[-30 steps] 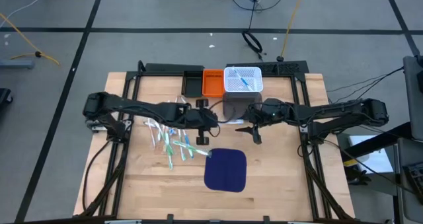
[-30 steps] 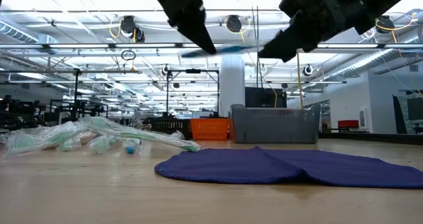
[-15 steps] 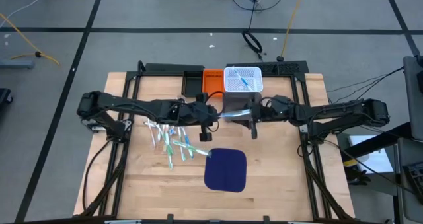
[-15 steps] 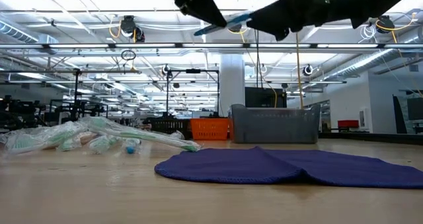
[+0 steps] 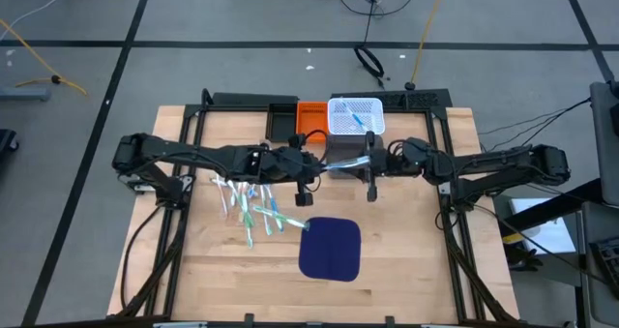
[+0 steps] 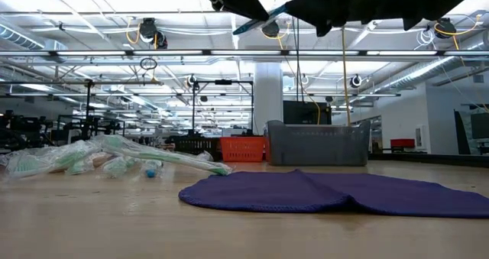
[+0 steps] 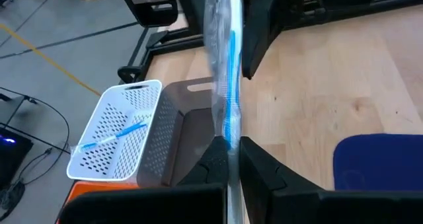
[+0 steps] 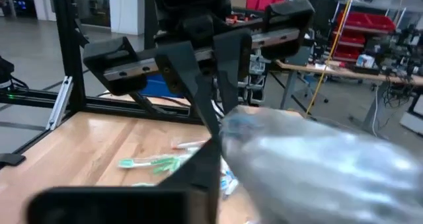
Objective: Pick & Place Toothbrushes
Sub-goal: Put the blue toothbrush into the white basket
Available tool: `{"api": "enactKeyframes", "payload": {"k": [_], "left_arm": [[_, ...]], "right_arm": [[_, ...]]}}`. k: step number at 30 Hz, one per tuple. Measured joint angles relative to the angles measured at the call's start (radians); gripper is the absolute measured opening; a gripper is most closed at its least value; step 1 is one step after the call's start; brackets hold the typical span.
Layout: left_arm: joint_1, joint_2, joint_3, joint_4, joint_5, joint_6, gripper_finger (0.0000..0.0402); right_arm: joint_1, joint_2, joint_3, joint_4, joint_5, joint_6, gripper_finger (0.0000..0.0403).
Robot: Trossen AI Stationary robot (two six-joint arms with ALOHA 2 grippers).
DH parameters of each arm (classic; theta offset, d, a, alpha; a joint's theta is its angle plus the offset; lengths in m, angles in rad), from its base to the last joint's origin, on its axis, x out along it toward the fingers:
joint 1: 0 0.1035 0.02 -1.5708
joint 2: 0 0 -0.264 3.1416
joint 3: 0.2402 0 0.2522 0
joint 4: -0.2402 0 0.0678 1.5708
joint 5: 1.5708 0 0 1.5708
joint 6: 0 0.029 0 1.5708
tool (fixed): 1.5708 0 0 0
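Note:
A blue toothbrush in a clear wrapper (image 5: 345, 163) hangs in the air between my two grippers, over the grey bin (image 5: 335, 154). My left gripper (image 5: 319, 169) is shut on one end and my right gripper (image 5: 370, 164) on the other. In the low view the toothbrush (image 6: 267, 16) is tilted, its right-arm end higher. The other toothbrushes (image 5: 250, 207) lie in a loose pile on the table's left half. One blue toothbrush (image 5: 359, 121) lies in the white basket (image 5: 338, 105). My left gripper pinches the toothbrush's near end (image 7: 230, 148) between its two fingers, which lie along the stick. The toothbrush is lifted clear of the table and runs straight out from the fingertips toward the other arm. My right gripper's fingers (image 7: 263, 32) stand close on either side of the wrapper's far end (image 7: 223, 26), coming from the table's right. Its own wrist view shows the blurred wrapper (image 8: 310, 158) close in front, so the exact place of contact is hidden.
An orange bin (image 5: 310, 120) and a black bin (image 5: 282, 122) stand left of the white basket at the far edge. A dark blue mat (image 5: 330, 248) lies near the table's middle front. Bare wood lies to the right of the mat.
Both grippers have risen and gone a little toward the far edge, with the toothbrush between them. The toothbrush was level a second ago and is now tilted, its right-arm end higher. The pile and the mat have not moved.

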Motion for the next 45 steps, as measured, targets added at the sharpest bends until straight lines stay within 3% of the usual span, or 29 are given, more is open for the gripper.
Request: {"api": "enactKeyframes", "payload": {"k": [2,13,18,23,26,31,42,45], "left_arm": [[0.000,0.000,0.000,0.000,0.003,-0.001,0.0005],[0.002,0.000,0.000,0.003,-0.005,-0.018,0.0034],[-0.002,0.001,0.000,-0.042,-0.125,-0.021,0.0036],[-0.003,0.001,0.000,-0.104,-0.192,-0.041,0.0036],[-0.003,0.001,0.000,-0.156,-0.198,-0.066,0.0037],[-0.003,0.001,0.000,-0.240,-0.197,-0.125,0.0037],[-0.003,0.001,0.000,-0.313,-0.183,-0.210,0.0037],[-0.003,0.001,0.000,-0.312,-0.178,-0.210,0.0037]], "right_arm": [[0.000,0.000,0.000,0.004,0.002,-0.015,0.0016],[0.000,0.000,0.000,0.004,0.008,-0.016,0.0014],[-0.014,0.000,0.000,-0.048,0.116,-0.024,0.0014],[-0.051,-0.001,0.000,-0.061,0.135,-0.022,0.0014],[-0.088,-0.017,0.000,-0.071,0.158,-0.020,0.0014],[-0.178,-0.070,0.001,-0.188,0.297,-0.024,0.0014],[-0.395,-0.058,0.110,-0.502,0.290,0.010,0.0014],[-0.440,-0.025,0.126,-0.526,0.228,0.019,0.0014]]}}
